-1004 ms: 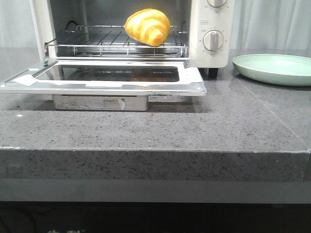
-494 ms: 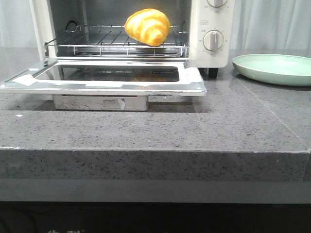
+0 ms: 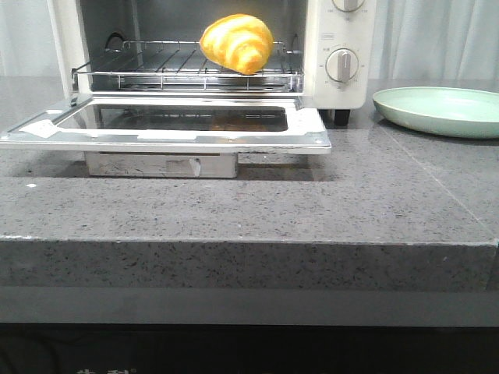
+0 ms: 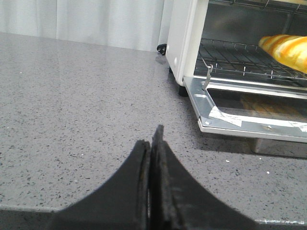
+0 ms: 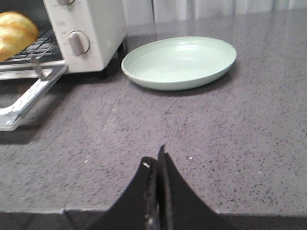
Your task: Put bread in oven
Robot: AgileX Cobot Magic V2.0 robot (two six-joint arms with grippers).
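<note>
The bread [image 3: 236, 43], a golden-orange striped roll, lies on the wire rack [image 3: 179, 66] inside the white oven [image 3: 339, 54]. The oven's glass door [image 3: 168, 125] hangs open and flat. The bread also shows in the left wrist view [image 4: 285, 50] and the right wrist view [image 5: 17, 28]. My left gripper [image 4: 150, 139] is shut and empty, low over the counter beside the oven. My right gripper [image 5: 157, 160] is shut and empty, near the counter's front edge, short of the plate. Neither gripper shows in the front view.
A pale green plate [image 3: 440, 111] lies empty on the grey stone counter [image 3: 312, 210] to the right of the oven; it also shows in the right wrist view [image 5: 180, 62]. White curtains hang behind. The open door juts out toward the counter's front.
</note>
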